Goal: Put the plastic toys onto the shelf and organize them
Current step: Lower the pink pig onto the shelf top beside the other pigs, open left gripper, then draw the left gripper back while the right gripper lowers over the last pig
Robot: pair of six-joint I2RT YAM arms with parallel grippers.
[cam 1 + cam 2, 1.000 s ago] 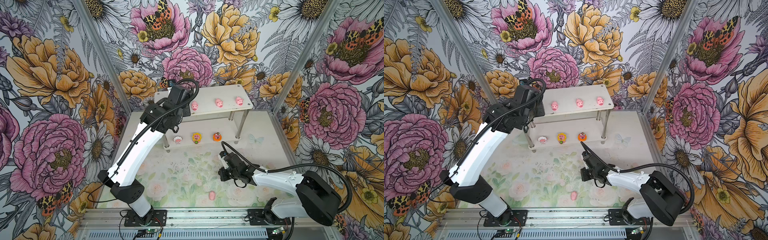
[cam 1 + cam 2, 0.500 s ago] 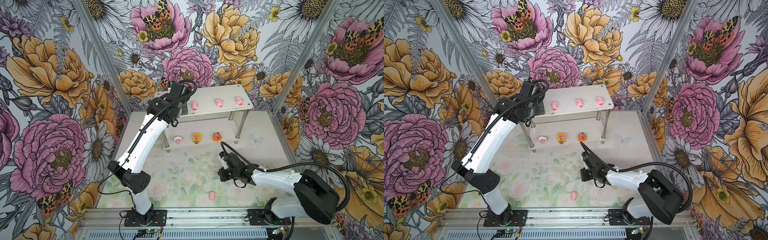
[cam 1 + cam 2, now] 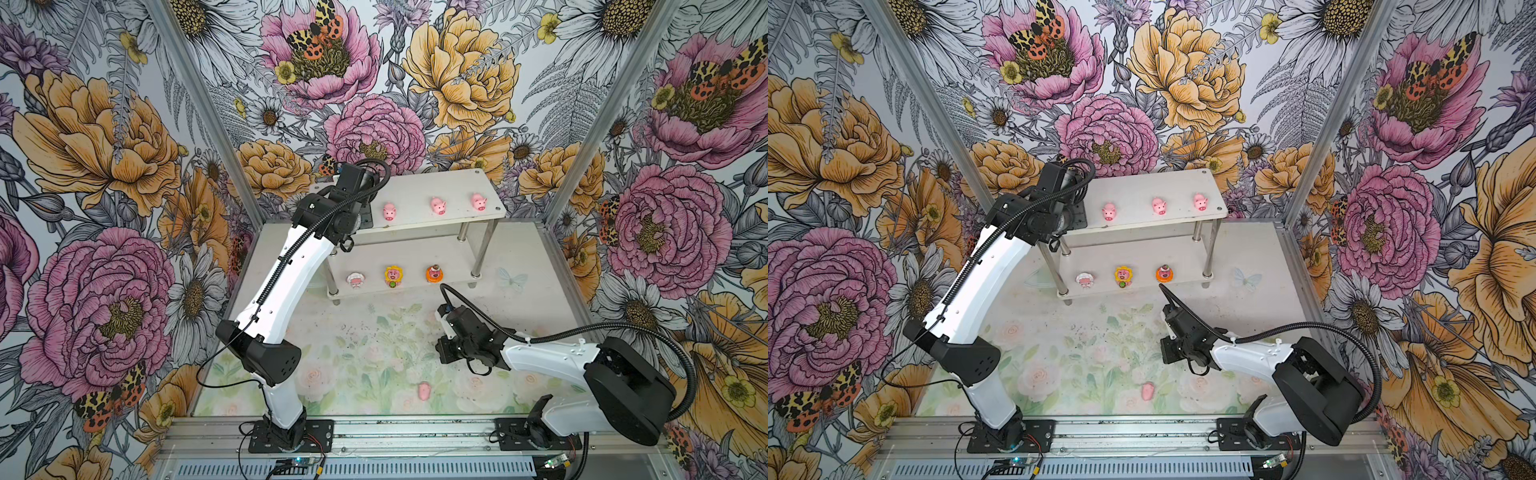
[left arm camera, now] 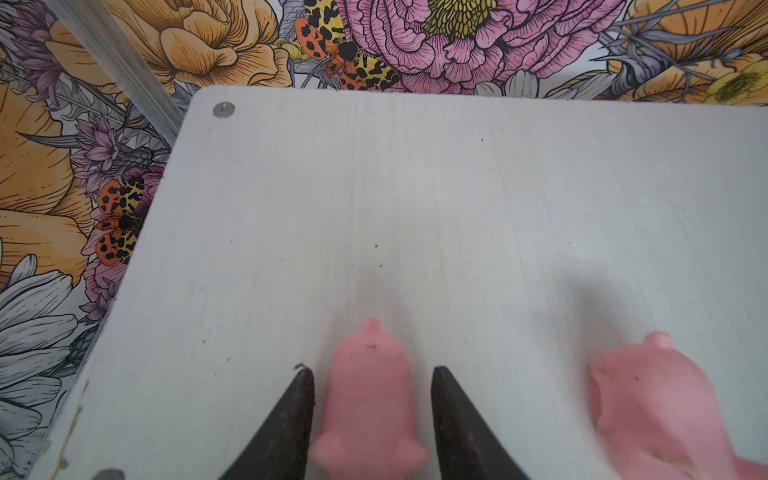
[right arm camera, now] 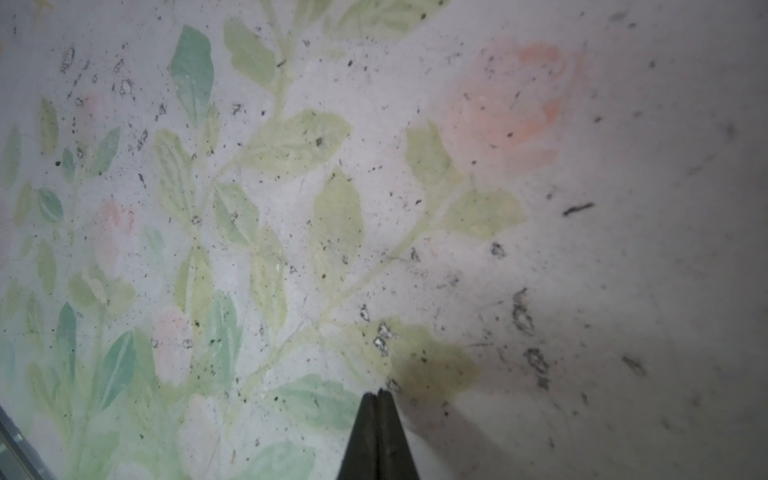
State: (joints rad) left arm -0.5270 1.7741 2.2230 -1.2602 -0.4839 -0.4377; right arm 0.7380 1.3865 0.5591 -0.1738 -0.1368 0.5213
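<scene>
The pale floral mat (image 3: 365,357) covers the floor, its faded roses and green leaves peppered with dark specks (image 5: 521,311). Near the mat's far right corner there's a pale printed butterfly (image 3: 512,277). Bold peony wallpaper (image 3: 104,137) rises round the mat on three sides, with orange spotted moths (image 4: 345,54) among the blooms. Metal posts (image 3: 203,108) climb from the mat's far corners, and an aluminium rail (image 3: 415,434) runs along its near edge.

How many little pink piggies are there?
5. On the top tier of the shelf: left pig, middle pig, right pig, and a fourth pig inside the open left gripper, hidden under that arm in both top views. A fifth pig lies on the table.
</scene>
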